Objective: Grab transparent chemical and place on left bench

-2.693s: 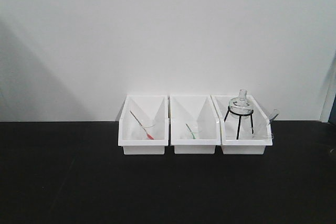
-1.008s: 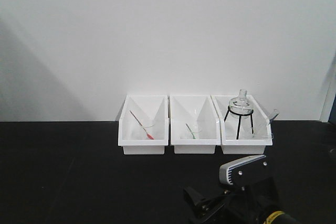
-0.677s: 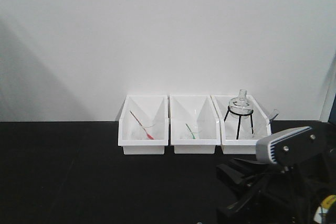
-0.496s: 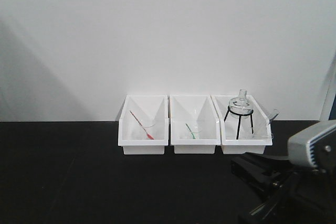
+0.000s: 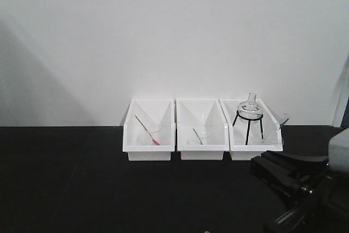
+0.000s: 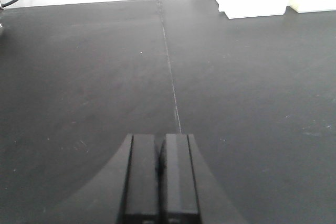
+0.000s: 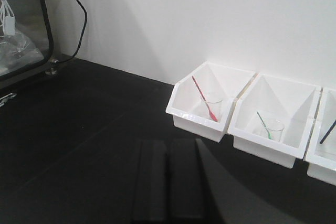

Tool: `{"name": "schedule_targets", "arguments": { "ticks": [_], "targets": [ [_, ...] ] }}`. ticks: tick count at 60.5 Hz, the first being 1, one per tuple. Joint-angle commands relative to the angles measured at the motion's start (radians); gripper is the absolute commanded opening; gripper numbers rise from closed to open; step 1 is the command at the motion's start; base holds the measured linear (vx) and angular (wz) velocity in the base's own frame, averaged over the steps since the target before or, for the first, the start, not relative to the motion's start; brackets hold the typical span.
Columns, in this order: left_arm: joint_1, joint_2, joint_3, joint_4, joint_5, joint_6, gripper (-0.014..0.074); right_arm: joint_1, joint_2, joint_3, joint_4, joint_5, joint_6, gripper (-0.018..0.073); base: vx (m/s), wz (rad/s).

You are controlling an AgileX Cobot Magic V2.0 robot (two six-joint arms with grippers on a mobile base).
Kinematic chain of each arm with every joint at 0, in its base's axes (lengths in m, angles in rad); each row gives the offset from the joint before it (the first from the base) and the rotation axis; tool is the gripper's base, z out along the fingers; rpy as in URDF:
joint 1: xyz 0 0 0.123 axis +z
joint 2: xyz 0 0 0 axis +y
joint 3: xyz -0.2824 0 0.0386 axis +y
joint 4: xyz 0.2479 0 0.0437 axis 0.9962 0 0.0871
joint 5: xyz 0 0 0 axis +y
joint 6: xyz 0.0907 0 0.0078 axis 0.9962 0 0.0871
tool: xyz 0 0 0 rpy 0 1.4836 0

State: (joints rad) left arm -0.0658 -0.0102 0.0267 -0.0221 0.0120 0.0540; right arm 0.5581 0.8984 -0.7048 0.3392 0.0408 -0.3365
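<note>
The transparent chemical (image 5: 274, 135) shows only faintly, as a clear beaker at the right side of the right-hand white bin (image 5: 253, 154), beside a round flask on a black tripod (image 5: 250, 119). My right gripper (image 5: 258, 166) hangs low at the right, in front of that bin, with its jaws shut on nothing in the right wrist view (image 7: 168, 153). That view catches only the corner of the right-hand bin (image 7: 321, 162), not the beaker. My left gripper (image 6: 159, 141) is shut and empty over bare black bench (image 6: 94, 77); it is out of the front view.
The left bin (image 5: 148, 148) holds a beaker with a red stick (image 5: 147, 129), and the middle bin (image 5: 202, 150) one with a green stick (image 5: 197, 136). All three bins stand against the white wall. Black bench (image 5: 65, 178) stretches left. A cable (image 7: 77, 3) hangs at the far left.
My right arm has come up into the front view from below and swung rightward; it now sits at the lower right corner. The bins and glassware have not moved.
</note>
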Motion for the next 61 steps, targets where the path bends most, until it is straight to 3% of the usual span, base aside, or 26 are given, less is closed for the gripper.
{"name": "schedule_targets", "arguments": {
  "ticks": [1, 9, 16, 20, 27, 36, 45, 61],
  "targets": [
    [-0.002, -0.019, 0.016, -0.001, -0.078, -0.008, -0.0003, -0.004, -0.034, -0.012, -0.049, -0.105, -0.002, -0.0008, 0.0, 0.0],
    [-0.002, -0.019, 0.016, -0.001, -0.078, -0.008, -0.0003, -0.053, -0.131, 0.098, -0.155, -0.253, 0.115, -0.0008, 0.0, 0.0],
    [-0.002, -0.019, 0.016, -0.001, -0.078, -0.008, -0.0003, -0.203, -0.27, 0.27, -0.228, -0.359, 0.285, -0.0008, 0.0, 0.0],
    [-0.002, -0.019, 0.016, -0.001, -0.078, -0.008, -0.0003, -0.298, -0.363, 0.374, -0.262, -0.345, 0.348, -0.0008, 0.0, 0.0],
    [-0.002, -0.019, 0.016, -0.001, -0.078, -0.008, -0.0003, -0.446, -0.512, 0.542, -0.268, -0.274, 0.357, -0.0008, 0.0, 0.0],
    [-0.002, -0.019, 0.016, -0.001, -0.078, -0.008, -0.0003, -0.57, -0.715, 0.687, -0.267, -0.114, 0.366, -0.0008, 0.0, 0.0],
    [-0.002, -0.019, 0.016, -0.001, -0.078, -0.008, -0.0003, -0.624, -0.889, 0.724, -0.308, 0.018, 0.364, -0.0008, 0.0, 0.0],
    [-0.002, -0.019, 0.016, -0.001, -0.078, -0.008, -0.0003, -0.62, -0.916, 0.743, -0.345, 0.0, 0.364, -0.0008, 0.0, 0.0]
  ]
}}
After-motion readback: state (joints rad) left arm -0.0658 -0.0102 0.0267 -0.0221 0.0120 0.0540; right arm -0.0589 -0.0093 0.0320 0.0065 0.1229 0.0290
